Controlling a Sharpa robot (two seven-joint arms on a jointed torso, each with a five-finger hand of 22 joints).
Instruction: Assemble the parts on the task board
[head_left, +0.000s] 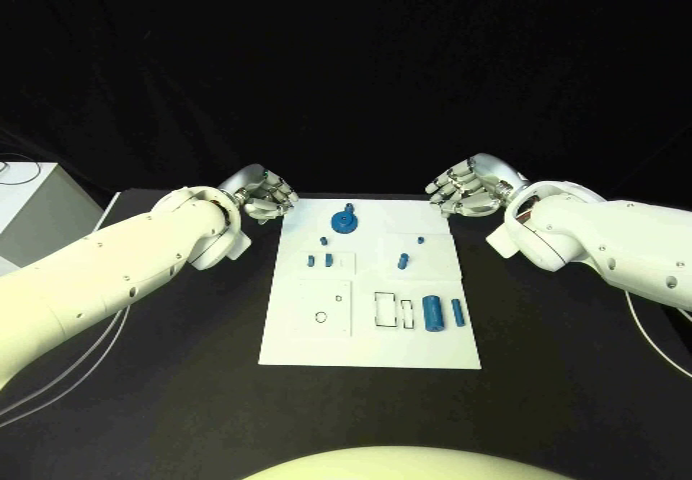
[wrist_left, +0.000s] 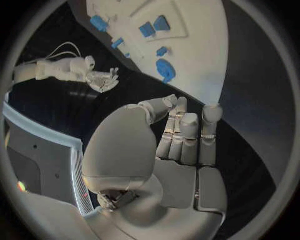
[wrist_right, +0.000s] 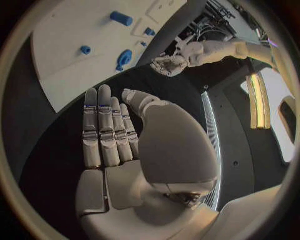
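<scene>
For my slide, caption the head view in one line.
Both hands, left and right, hover open behind the task board with blue parts.

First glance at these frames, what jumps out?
The white task board in the middle of the black table, dotted with small blue parts; the largest, a round blue part, sits near its far edge. Beyond the far corners hover the left hand and right hand, fingers apart, holding nothing.
</scene>
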